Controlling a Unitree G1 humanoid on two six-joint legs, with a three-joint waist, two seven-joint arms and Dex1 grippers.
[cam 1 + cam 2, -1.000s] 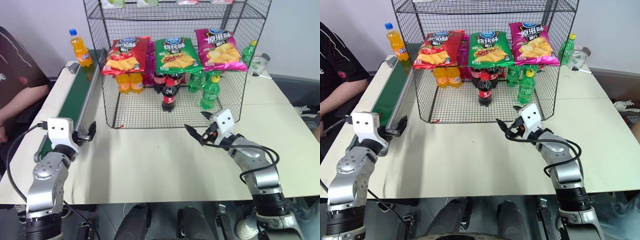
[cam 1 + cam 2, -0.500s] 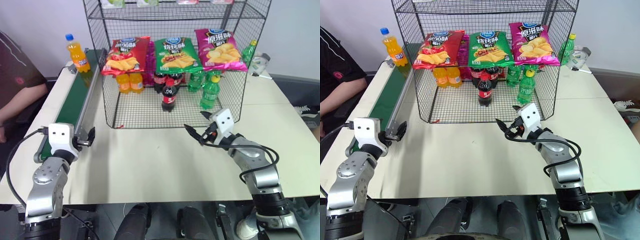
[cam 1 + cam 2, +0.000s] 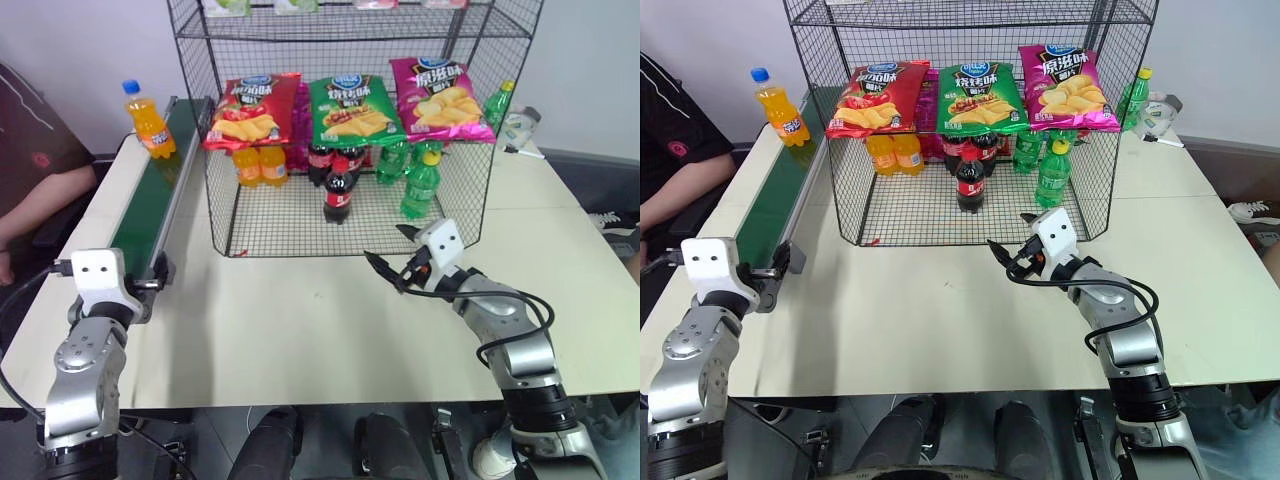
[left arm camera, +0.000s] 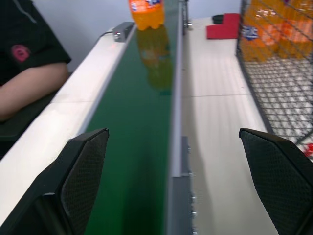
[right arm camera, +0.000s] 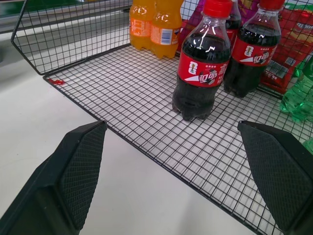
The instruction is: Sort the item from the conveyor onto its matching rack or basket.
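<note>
bare green conveyor (image 3: pixel 150 205) belt between the left claw (image 4: pixel 173 183), spread wide, and the orange soda bottle (image 3: pixel 146 119) at the far end. person's arm (image 3: pixel 40 205) close along the outer side. open surface (image 3: pixel 320 310) before the wire rack (image 3: pixel 970 215); inside, cola bottle (image 5: pixel 201 61) foremost, crisp bags (image 3: pixel 345 108) overhanging.

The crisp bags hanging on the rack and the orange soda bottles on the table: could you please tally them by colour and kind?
Red crisp bags: 1
Green crisp bags: 1
Pink crisp bags: 1
Orange soda bottles: 3
Total: 6
</note>
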